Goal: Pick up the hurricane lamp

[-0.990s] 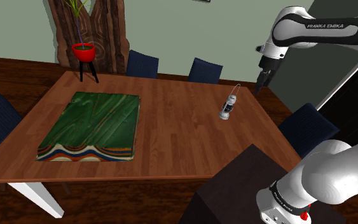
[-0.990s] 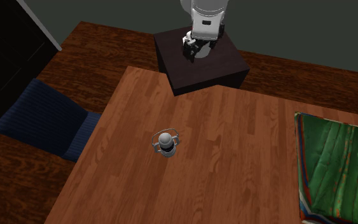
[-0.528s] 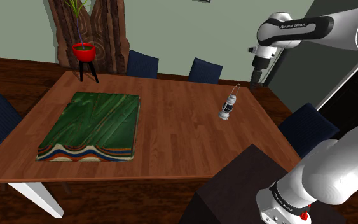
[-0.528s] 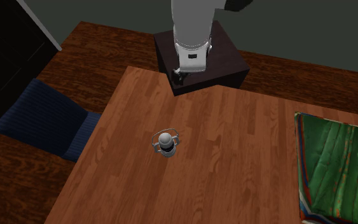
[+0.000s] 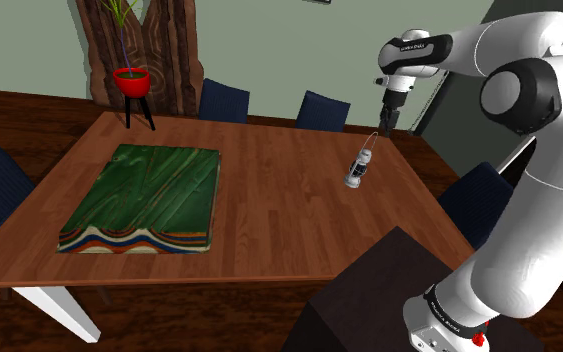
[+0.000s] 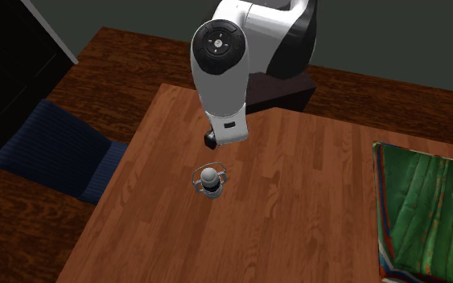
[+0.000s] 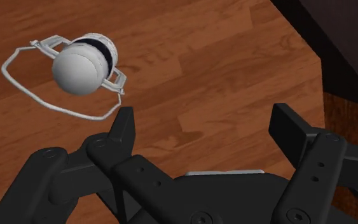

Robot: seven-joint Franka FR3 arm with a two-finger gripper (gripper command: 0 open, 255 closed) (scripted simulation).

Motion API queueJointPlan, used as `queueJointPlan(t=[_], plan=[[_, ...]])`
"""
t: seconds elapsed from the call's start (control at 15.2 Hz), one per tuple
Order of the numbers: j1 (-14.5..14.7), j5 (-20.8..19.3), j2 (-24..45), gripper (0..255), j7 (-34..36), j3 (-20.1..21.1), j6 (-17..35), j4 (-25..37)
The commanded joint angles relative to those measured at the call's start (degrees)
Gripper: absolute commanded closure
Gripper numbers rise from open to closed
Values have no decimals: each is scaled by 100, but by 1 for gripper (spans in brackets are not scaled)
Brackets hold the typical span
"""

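- Hanging high over the bench point(image 5: 269, 200), the tool point(image 5: 391, 118) is being carried with its two black fingers spread apart, and nothing is being clasped between them.
- The hurricane lamp point(image 5: 359, 170), drawn white and grey with a thin wire handle, is being borne by the bench near the edge that faces a blue chair point(image 5: 484, 200). It is being touched by nothing but the wood.
- In the shoulder view the lamp is being shown below the tool and a little toward that view's left, with its wire handle reaching almost to the fingertips.
- In the second exterior view the lamp point(image 6: 209, 182) is being shown from above, just past the tool point(image 6: 211, 140) on the side away from the stand point(image 6: 285, 95).
- In the wrist view the lamp point(image 7: 82, 63) is being seen end-on, with its rounded top turned to the camera. Its long axis is therefore being judged roughly upright, close to the line along which the tool point(image 7: 206, 121) is pointing.
- There the lamp is being found outside the gap, beyond the tip of one finger point(image 7: 125, 124), with the wire handle looped out around it near that fingertip.
- A sideways shift toward that finger's side is probably being called for before any descent, so that the lamp's body is being bracketed, not the wire.
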Motion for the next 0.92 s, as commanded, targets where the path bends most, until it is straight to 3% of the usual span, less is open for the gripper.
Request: queueJointPlan(t=[0.0, 0.33, 0.86], plan=[[-183, 224, 550, 0, -408, 91, -110, 564], [-734, 595, 1835, 0, -1139, 388, -521, 2141], [-716, 663, 1980, 0, -1173, 439, -26, 1774]])
